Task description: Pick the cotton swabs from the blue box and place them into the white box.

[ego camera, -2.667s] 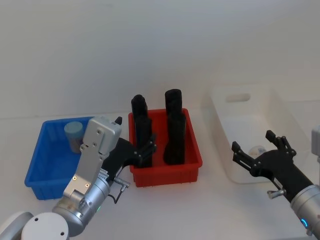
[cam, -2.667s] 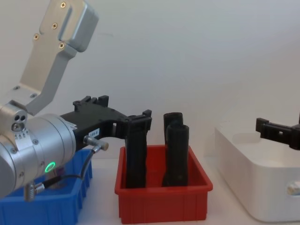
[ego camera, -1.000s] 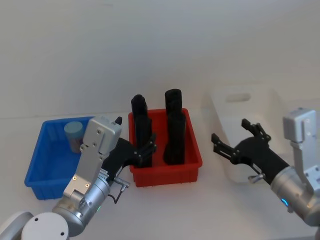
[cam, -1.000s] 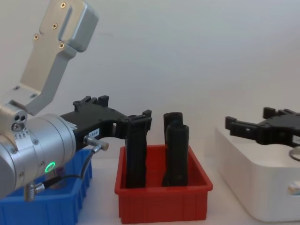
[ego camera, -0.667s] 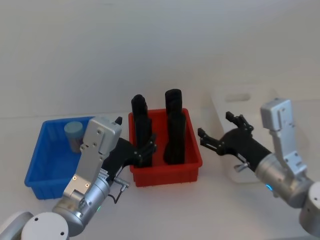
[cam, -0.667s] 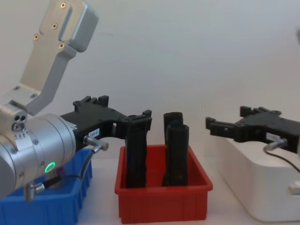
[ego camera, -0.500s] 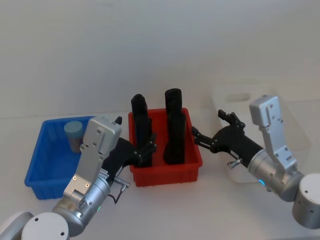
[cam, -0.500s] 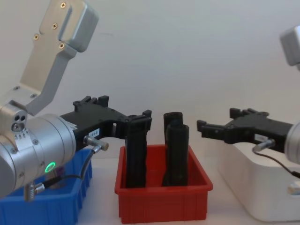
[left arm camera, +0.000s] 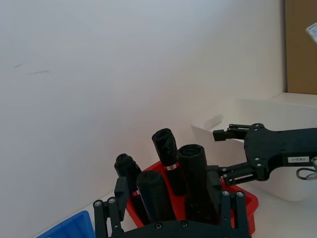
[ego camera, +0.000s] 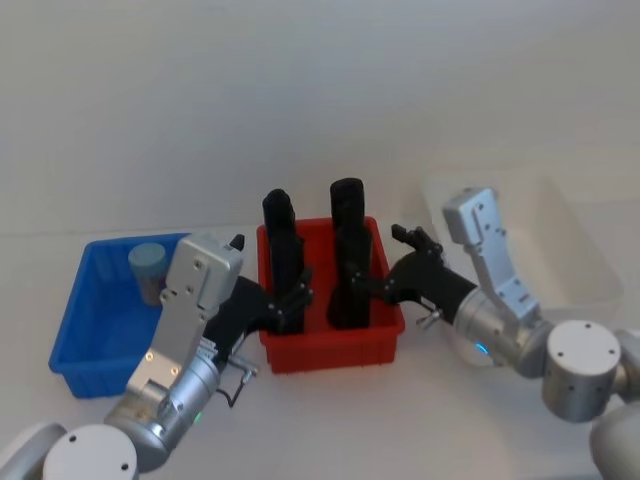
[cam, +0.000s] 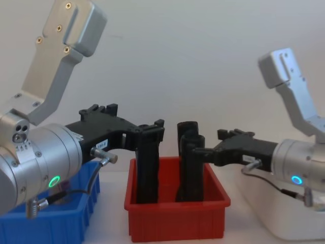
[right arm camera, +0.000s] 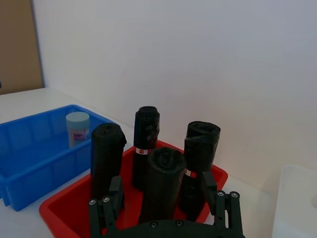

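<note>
One cotton swab tub (ego camera: 148,268) with a light blue lid stands in the far corner of the blue box (ego camera: 95,320) at the left. From the right wrist view the same tub (right arm camera: 78,128) sits in the blue box (right arm camera: 29,148) beyond the red bin. The white box (ego camera: 575,250) stands at the right. My right gripper (ego camera: 385,262) is open with nothing in it, at the red bin's right edge, between the two boxes. My left gripper (ego camera: 285,298) is open and holds nothing, by the red bin's front left corner.
A red bin (ego camera: 330,352) holding several tall black rolls (ego camera: 347,205) stands between the blue and white boxes, in front of both grippers. A plain white wall lies behind. The chest view shows the red bin (cam: 177,218) low in the middle.
My right arm has swung left from above the white box to the red bin's right edge, staying open. The left arm and the tub in the blue box have not moved.
</note>
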Motion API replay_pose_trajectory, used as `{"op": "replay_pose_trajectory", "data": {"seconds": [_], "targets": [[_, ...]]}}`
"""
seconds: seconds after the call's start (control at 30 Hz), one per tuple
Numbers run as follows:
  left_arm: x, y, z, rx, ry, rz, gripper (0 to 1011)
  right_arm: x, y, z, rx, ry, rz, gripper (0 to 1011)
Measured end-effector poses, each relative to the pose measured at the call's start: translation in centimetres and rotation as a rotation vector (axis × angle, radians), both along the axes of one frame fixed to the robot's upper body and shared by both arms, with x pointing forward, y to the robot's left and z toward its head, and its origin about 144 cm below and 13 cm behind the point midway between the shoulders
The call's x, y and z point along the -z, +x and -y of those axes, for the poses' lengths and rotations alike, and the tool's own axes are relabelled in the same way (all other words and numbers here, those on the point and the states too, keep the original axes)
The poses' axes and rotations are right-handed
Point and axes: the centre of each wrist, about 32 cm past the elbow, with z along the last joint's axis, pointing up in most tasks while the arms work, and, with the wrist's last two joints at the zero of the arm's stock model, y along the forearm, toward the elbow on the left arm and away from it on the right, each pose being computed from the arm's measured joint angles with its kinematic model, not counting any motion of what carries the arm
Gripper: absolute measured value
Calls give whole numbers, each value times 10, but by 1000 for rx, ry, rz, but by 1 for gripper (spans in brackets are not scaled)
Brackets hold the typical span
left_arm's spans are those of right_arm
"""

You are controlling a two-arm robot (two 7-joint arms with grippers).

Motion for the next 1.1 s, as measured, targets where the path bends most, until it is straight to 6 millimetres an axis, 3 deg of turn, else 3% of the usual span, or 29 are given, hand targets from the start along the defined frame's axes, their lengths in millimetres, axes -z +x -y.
{"op": "replay_pose_trajectory", "data": {"seconds": [0.4, 0.83, 1.1], "targets": [[0, 0, 0, 0, 0, 0, 1004, 14, 29, -16, -34, -20, -35, 1001], [0, 0, 0, 0, 0, 0, 1004, 19, 44, -23, -14, -26, -45, 1000], [0, 0, 0, 0, 0, 0, 1004, 22, 52, -25, -32, -21, -55, 815]]}}
